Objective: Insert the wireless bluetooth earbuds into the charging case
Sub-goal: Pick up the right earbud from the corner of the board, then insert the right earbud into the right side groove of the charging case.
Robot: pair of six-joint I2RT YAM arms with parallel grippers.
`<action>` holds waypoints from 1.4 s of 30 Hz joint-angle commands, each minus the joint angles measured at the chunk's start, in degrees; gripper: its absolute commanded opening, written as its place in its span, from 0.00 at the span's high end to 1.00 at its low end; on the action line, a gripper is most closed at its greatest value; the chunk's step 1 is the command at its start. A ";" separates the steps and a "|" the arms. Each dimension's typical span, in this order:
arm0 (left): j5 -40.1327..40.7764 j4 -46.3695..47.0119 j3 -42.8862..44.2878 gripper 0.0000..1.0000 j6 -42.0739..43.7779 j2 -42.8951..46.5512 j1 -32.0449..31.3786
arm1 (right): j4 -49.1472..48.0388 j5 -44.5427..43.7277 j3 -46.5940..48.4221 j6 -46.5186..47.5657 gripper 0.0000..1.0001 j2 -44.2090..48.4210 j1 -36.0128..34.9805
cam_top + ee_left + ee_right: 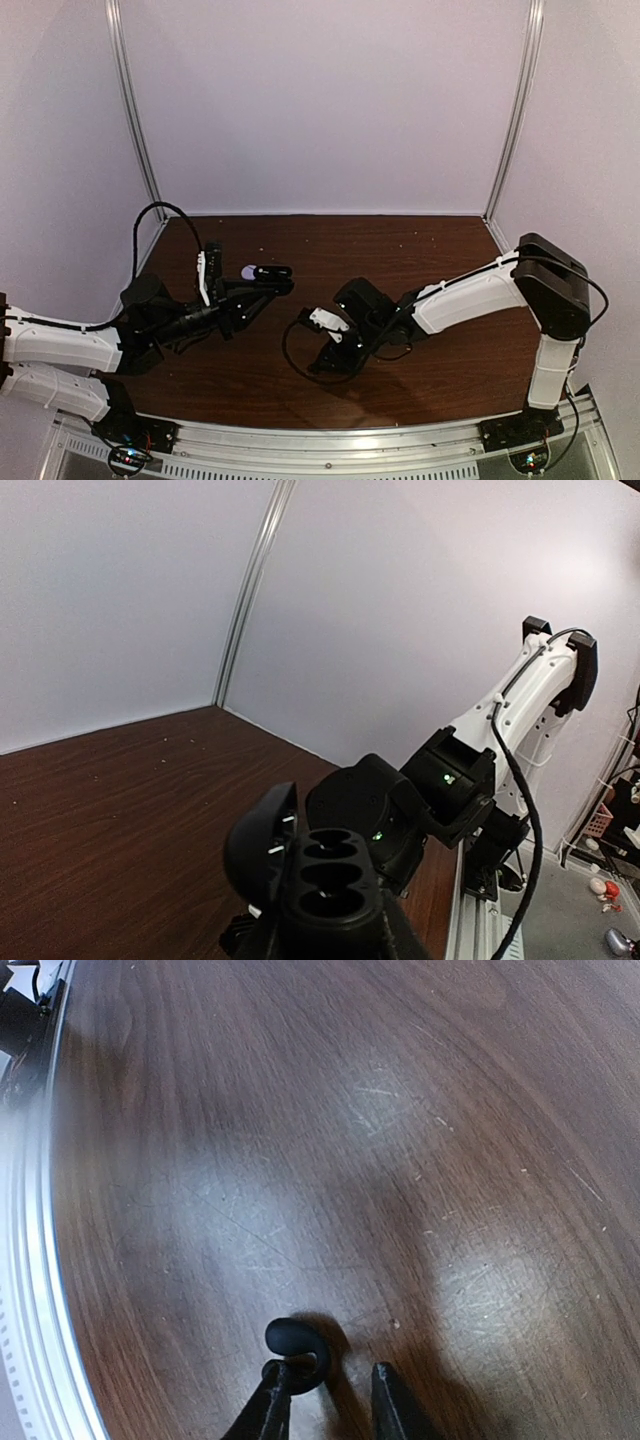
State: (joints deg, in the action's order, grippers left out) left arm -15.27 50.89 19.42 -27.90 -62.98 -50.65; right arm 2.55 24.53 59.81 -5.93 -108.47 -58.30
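My left gripper (pixel 262 283) is shut on a black charging case (pixel 331 878) and holds it above the table, lid (pixel 257 844) swung open to the left. Its round wells look empty. The case also shows in the top view (pixel 273 272). A small rounded black earbud (pixel 293 1344) lies on the wooden table. My right gripper (pixel 330 1388) is low over the table and open. The earbud rests against the tip of the left finger (pixel 271 1398) and only partly in the gap. The right gripper also shows in the top view (pixel 331 360). No white earbuds are in view.
The right arm (pixel 520 695) fills the space just behind the held case. An aluminium rail (pixel 28 1260) runs along the table's near edge, left of the earbud. White walls and metal posts (pixel 135 110) enclose the brown table (pixel 400 250).
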 commanded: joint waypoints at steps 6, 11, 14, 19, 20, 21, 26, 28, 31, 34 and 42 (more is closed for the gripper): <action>-0.48 2.11 1.05 1.00 0.92 0.49 0.38 | 1.05 -0.72 1.45 0.48 0.72 -1.31 -1.50; -0.64 2.27 1.06 1.00 1.08 0.40 0.38 | 1.59 -0.56 1.84 0.75 0.72 -1.52 -1.85; -0.70 2.28 1.05 1.00 1.08 0.40 0.38 | 1.81 -0.59 1.97 0.75 0.73 -1.66 -2.14; -0.70 2.19 0.88 1.00 1.31 0.64 0.42 | 2.22 -0.75 2.50 0.68 0.83 -1.70 -2.42; -0.64 2.24 0.87 1.00 1.34 0.71 0.39 | 2.58 -0.78 2.77 0.59 0.89 -1.82 -2.43; -0.39 2.15 0.83 1.00 1.35 0.79 0.38 | 3.04 -0.56 3.11 0.70 0.93 -1.99 -2.43; 0.89 2.10 0.51 1.00 1.70 1.46 0.38 | 2.61 -0.17 2.56 1.39 1.00 -0.20 -2.60; 1.40 2.10 0.32 1.00 1.99 1.90 0.38 | 2.55 -0.53 2.15 1.89 1.00 1.43 -2.55; 1.69 1.30 0.35 1.00 3.09 2.34 0.47 | 2.33 -1.67 1.19 2.89 1.00 4.49 -2.37; 1.99 -0.18 0.70 1.00 4.07 2.81 0.62 | 2.25 -3.63 -0.77 4.11 1.00 8.80 -1.94; -2.77 -8.29 3.39 1.00 12.88 3.04 1.26 | 3.43 -8.00 -7.45 13.65 1.00 27.92 -0.35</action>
State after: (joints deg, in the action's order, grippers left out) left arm -14.37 45.50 20.10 -22.02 -60.62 -49.82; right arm 5.63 20.10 55.20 1.61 -88.95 -59.57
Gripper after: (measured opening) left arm 0.239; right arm 0.018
